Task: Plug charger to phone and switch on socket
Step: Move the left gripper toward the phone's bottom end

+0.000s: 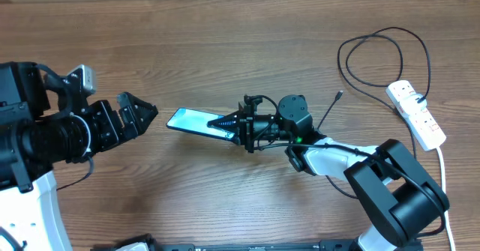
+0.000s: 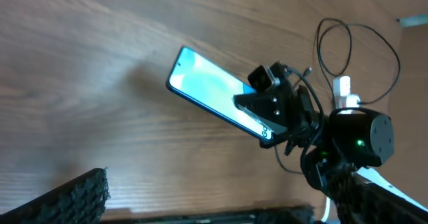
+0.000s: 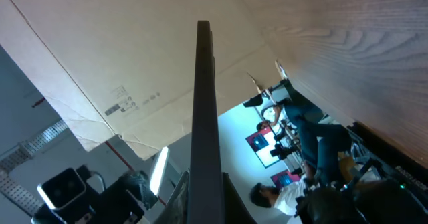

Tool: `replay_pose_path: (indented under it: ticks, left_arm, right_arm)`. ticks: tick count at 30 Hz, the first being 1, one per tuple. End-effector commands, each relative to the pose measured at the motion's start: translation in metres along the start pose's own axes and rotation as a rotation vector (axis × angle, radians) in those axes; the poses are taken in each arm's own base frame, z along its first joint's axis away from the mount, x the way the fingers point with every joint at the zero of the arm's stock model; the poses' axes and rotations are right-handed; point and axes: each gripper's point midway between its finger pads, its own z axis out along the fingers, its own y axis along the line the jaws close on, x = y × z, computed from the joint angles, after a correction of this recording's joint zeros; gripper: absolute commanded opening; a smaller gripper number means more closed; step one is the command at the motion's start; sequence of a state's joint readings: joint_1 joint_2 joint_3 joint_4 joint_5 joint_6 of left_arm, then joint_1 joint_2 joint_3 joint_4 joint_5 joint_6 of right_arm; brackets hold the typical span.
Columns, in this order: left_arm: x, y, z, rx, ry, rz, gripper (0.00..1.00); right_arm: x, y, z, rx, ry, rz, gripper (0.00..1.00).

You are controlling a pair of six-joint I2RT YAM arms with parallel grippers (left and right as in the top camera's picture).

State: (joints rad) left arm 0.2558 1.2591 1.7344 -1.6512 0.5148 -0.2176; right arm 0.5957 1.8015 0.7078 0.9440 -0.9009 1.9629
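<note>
A brown wood-grain table (image 1: 225,34) fills the overhead view. The phone (image 1: 191,121) sits near its middle, screen lit and tilted. The right arm stretches in low from the phone's right side, and the right gripper (image 1: 221,121) is clamped on the phone's right end. The left gripper (image 1: 142,110) hovers just left of the phone, jaws spread wide and touching nothing. The charger (image 1: 330,110) and the socket (image 1: 416,112) lie well to the phone's right.
</note>
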Motion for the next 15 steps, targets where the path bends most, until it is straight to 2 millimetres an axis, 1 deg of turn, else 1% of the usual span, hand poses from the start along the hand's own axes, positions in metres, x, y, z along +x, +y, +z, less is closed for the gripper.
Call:
replay_pose_path:
  ticks: [1,3,7,12,15]
  left_arm:
    - [0.008,0.008,0.027,0.025,0.111,-0.137,1.0]
    - [0.015,0.012,0.042,0.041,0.176,-0.211,1.0]
    - [0.024,0.003,0.064,0.174,0.265,-0.295,0.99]
    - [0.032,0.017,0.09,0.153,0.313,-0.467,1.0]
    - [0.039,0.018,0.103,0.187,0.354,-0.523,1.0]
  right_arm:
    - [0.011,0.017,0.003,-0.024,0.036,-0.05,0.04]
    - [0.011,0.017,0.003,-0.024,0.037,-0.05,0.04]
    - [0.01,0.015,0.003,-0.017,0.032,-0.039,0.04]
    - [0.002,0.009,0.004,-0.002,0.0,-0.002,0.04]
    - [-0.001,0.011,0.004,-0.013,-0.023,-0.002,0.04]
